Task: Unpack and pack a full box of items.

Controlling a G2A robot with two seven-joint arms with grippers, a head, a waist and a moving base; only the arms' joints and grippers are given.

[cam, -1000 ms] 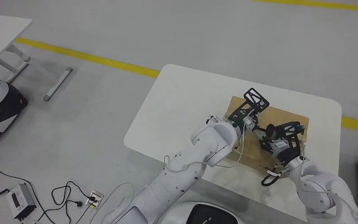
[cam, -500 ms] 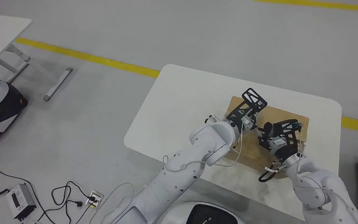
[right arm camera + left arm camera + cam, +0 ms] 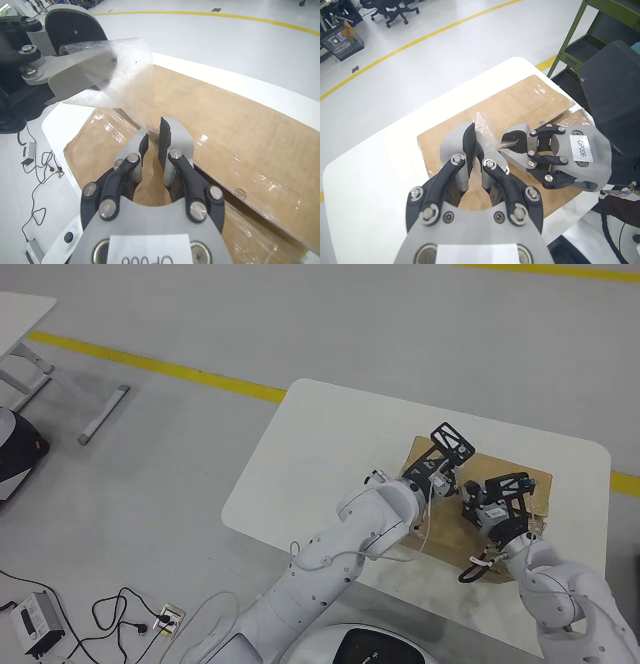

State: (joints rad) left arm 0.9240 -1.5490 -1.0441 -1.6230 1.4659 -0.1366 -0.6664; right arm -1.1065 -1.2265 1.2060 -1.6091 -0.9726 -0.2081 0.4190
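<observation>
One white desk (image 3: 320, 454) carries one cardboard box (image 3: 225, 120), which lies flat under both pairs of fingers. The bare stretch of desk is on the outer side of the left fingers.

The left gripper (image 3: 473, 140) comes first. It hangs above the box's nearer half, and its two fingers are drawn together and pinch one end of a single strip of clear film (image 3: 125, 67). In the right wrist view this end sits between the dark ribbed pad of one left finger and the pale face of the other.

From there the film runs as one loose, crinkled band across the short gap to the right gripper (image 3: 153, 140). It bends down and goes in between that gripper's two fingers. These are still closing on it, with a small gap left between the black pads. The two sets of fingertips are near each other but do not touch, and the film is the only thing joining them.

Below the right fingers, the box top shows one seam where a flap edge stands slightly proud, with glossy tape on the cardboard on both sides of it. The rest of the box reaches past the right fingers toward the far side of the desk.
</observation>
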